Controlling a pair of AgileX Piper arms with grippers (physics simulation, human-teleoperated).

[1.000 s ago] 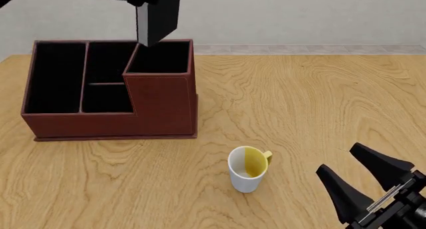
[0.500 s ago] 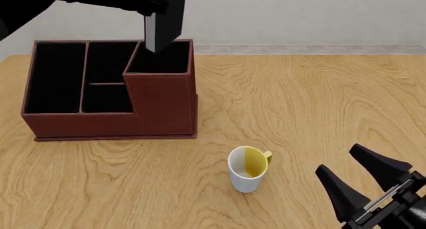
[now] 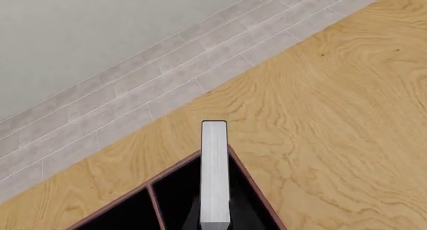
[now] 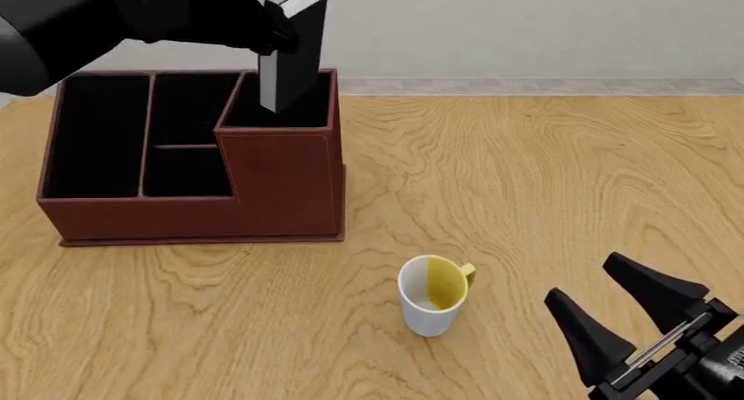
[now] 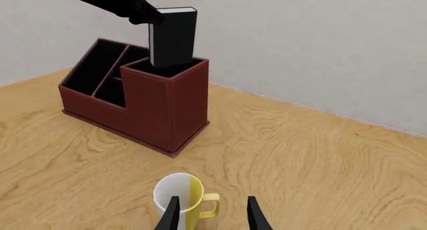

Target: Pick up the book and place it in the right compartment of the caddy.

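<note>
We are reaching our left gripper far left, clamped tight. Our right gripper is resting near right, fingers spread.

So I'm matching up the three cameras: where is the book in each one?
Front view: book, top left, over the caddy.
Left wrist view: white page edges, bottom centre.
Right wrist view: upper left.
Shared landmark: the caddy's right compartment.

The small black hardcover book stands upright, partly in the right compartment of the reddish-brown caddy, with the white-and-yellow mug nearer and rightward.
</note>
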